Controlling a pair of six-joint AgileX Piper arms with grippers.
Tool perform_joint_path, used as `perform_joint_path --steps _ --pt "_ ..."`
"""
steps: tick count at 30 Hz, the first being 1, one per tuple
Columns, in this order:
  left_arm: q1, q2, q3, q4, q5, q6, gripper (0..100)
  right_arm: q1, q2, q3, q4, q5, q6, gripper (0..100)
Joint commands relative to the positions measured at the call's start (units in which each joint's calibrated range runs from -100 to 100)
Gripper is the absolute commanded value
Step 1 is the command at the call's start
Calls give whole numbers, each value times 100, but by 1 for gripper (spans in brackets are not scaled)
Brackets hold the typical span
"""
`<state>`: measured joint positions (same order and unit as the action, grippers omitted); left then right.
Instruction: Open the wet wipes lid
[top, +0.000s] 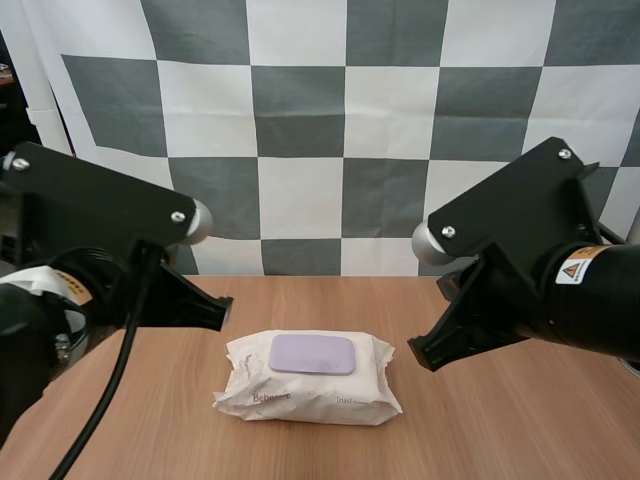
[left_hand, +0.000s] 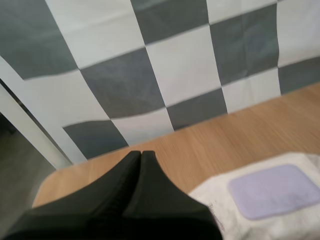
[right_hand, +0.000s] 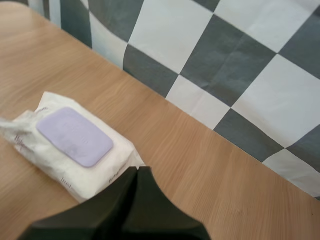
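High view: a white, crinkled soft-plastic pack of wet wipes (top: 320, 392) lies flat near the middle of the light wooden table (top: 500, 420). Its rounded, rectangular lilac flip lid (top: 312, 354) faces up and sits flush with the wrap, so the lid is not yet lifted. The two black arms hang one on each side of the pack, clear of it and touching nothing.

The left gripper (left_hand: 141, 155) has its fingers pressed together into one dark wedge, with nothing between them. It hangs well above the height of the pack. The right gripper (right_hand: 137, 171) is likewise closed and empty, its tip well above the pack's height and off to its right.

By the look of it, the step in hand is the approach. The pack is probably light and squashy and would likely slide or rise with the lid. One gripper would therefore do well to press down on the wrap beside the lid, not on it. The other could then come in low, catch the lid's free edge with a fingertip and swing it up about its hinge rather than pull straight up.

Which edge of the lid is the hinge and which carries a lifting lip cannot be told. The faint print on the pack's near side is too small to read in full. In each wrist view the near fingers cover part of the pack.
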<state>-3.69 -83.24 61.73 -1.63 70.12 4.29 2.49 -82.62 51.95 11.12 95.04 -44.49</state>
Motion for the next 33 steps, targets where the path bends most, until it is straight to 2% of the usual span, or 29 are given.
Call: perform_joint_path --steps 1,3,5,6,7,16,19,33 --pt "5 133 134 -470 818 1441 29 -1 264 -156 44 252 -292 12" --pt "5 229 346 -460 894 1441 56 -1 378 -283 71 364 -282 43" --pt "5 301 601 -460 894 1500 87 -1 476 -367 69 456 -248 86" --pt "5 318 700 -471 906 1551 96 -1 534 -370 46 496 -248 100" --pt "5 348 820 -459 906 1665 100 -1 572 -382 22 496 -248 100" --pt "5 552 1455 -630 368 2563 100 -1 846 -387 57 496 -598 100" --pt "5 921 1640 -710 -30 2756 97 -1 949 -387 57 496 -643 100" --pt "5 3209 1670 -2074 -934 3964 96 -1 1377 -398 59 496 -821 100"
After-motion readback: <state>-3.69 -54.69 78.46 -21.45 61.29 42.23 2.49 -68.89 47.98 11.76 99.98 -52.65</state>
